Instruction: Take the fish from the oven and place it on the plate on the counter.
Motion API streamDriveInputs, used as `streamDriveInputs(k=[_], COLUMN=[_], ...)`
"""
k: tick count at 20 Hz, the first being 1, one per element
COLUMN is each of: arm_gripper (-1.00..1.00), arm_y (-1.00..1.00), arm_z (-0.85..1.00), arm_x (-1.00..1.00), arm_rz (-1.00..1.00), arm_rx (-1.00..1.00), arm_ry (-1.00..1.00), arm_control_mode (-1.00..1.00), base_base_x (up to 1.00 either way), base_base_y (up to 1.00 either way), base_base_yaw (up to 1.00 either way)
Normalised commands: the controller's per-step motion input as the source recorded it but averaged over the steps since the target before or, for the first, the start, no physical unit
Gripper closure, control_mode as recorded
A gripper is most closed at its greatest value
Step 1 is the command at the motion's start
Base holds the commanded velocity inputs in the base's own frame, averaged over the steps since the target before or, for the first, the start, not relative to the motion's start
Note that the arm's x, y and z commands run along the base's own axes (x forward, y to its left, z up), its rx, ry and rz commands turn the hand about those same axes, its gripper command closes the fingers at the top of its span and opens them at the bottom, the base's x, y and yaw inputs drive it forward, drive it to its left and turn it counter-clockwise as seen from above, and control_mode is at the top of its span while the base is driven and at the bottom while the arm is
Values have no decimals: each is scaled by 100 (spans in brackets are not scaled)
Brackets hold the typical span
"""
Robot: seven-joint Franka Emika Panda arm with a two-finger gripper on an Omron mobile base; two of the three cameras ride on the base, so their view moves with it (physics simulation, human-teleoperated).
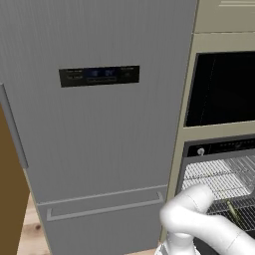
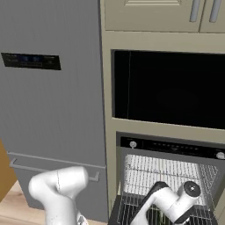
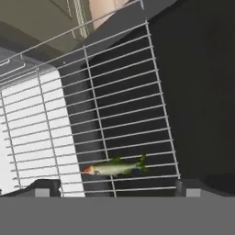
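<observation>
The oven (image 2: 171,145) stands open, low in the beige cabinetry, under its black control strip with a round knob (image 1: 200,151). A small greenish-yellow fish (image 3: 114,169) lies flat on the silvery wire rack (image 3: 124,105), its reddish head pointing left in the hand view. From the left base view the fish (image 1: 233,211) shows as a thin sliver beside my white arm. My gripper (image 3: 118,188) hangs open just above it, one dark fingertip (image 3: 43,188) on each side, holding nothing. The plate and the counter are out of view.
A tall grey fridge (image 1: 99,124) with a dark display panel stands close on the left. A black-windowed unit (image 2: 169,88) sits above the oven. My arm's wrist (image 2: 176,202) reaches into the oven mouth over the rack (image 2: 167,173).
</observation>
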Motion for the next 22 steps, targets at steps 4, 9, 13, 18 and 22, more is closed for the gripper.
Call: streamDriveInputs(k=[4, 9, 13, 18, 22], arm_gripper=[-100, -100, -100, -100, -100], arm_y=[66, 57, 37, 9, 1], arm_z=[-15, 6, 28, 4, 0], arm_x=[-49, -11, 8, 1, 3], arm_rz=[55, 67, 73, 64, 35], arm_rx=[-32, -28, -16, -23, -42], arm_ry=[0, 0, 0, 2, 14], arm_control_mode=[-100, -100, -100, -100, -100], base_base_x=[0, 0, 0, 0, 0], base_base_y=[0, 0, 0, 0, 0], base_base_yaw=[0, 0, 0, 0, 0])
